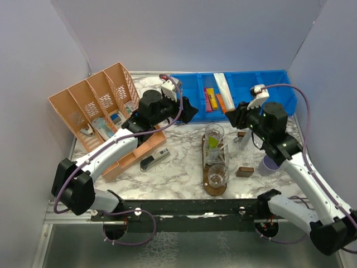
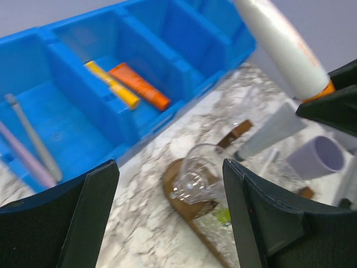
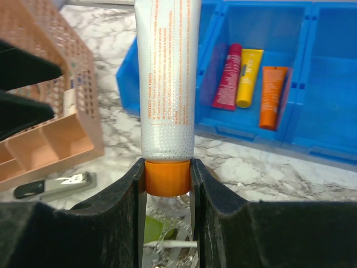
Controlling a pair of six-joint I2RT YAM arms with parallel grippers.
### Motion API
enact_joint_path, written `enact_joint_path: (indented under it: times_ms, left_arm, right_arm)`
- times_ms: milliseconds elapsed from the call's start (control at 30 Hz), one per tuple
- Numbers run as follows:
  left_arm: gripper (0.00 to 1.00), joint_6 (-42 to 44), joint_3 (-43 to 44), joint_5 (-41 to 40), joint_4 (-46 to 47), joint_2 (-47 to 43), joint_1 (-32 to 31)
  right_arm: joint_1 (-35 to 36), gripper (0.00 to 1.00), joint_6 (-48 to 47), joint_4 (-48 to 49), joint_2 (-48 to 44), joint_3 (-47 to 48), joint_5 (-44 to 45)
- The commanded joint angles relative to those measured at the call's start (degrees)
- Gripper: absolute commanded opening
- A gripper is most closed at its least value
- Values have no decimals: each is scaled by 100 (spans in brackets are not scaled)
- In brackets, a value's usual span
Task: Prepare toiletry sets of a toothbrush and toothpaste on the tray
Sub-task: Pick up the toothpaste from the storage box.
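Note:
On the dark brown tray (image 1: 211,187) stand three clear tumblers in a row. The far tumbler (image 1: 214,134) holds a lime green tube (image 3: 153,229) and a thin pale toothbrush. My right gripper (image 3: 167,184) is shut on the orange cap of a white toothpaste tube (image 3: 165,72), which it holds high above the table, body pointing towards the blue bin. In the top view the tube (image 1: 225,87) slants up from the right gripper (image 1: 231,117). My left gripper (image 2: 173,215) hangs open and empty high up, left of the tray's far end (image 2: 187,207), with a tumbler (image 2: 195,178) seen between its fingers.
The blue compartmented bin (image 1: 251,84) at the back holds red, yellow and orange tubes (image 3: 271,96) and toothbrushes (image 2: 33,142). The orange divided basket (image 1: 92,106) stands at the left. A purple cup (image 1: 269,163), a dark stapler-like item (image 1: 154,160) and small brown blocks (image 1: 244,171) lie near the tray.

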Motion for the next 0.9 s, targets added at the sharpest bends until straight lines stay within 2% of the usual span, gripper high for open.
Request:
enact_joint_path:
  times_ms: [0, 133, 367, 467, 567, 733, 867]
  left_arm:
    - [79, -723, -62, 1890, 1280, 26, 20]
    - [80, -1057, -309, 2348, 1965, -137, 18]
    - [80, -999, -612, 1985, 2305, -669, 24]
    - [76, -853, -869, 1311, 2298, -1028, 26]
    - [78, -791, -966, 199, 1932, -1338, 39]
    - [78, -1040, -712, -1150, 953, -1374, 128]
    - [78, -1339, -517, -1462, 517, -1194, 235]
  right_arm:
    - [-3, 2, 197, 799, -840, -491, -990]
    - [2, 1, 125, 965, -1056, -654, -1491]
    - [11, 1, 413, 1516, -535, -734, -2619]
    - [92, 1, 638, 1688, -297, -757, -2653]
    - [377, 1, 604, 1617, -27, -578, -2375]
    - [1070, 1, 512, 1541, 381, -306, -1368]
    - [1309, 1, 485, 1700, 726, -160, -1089]
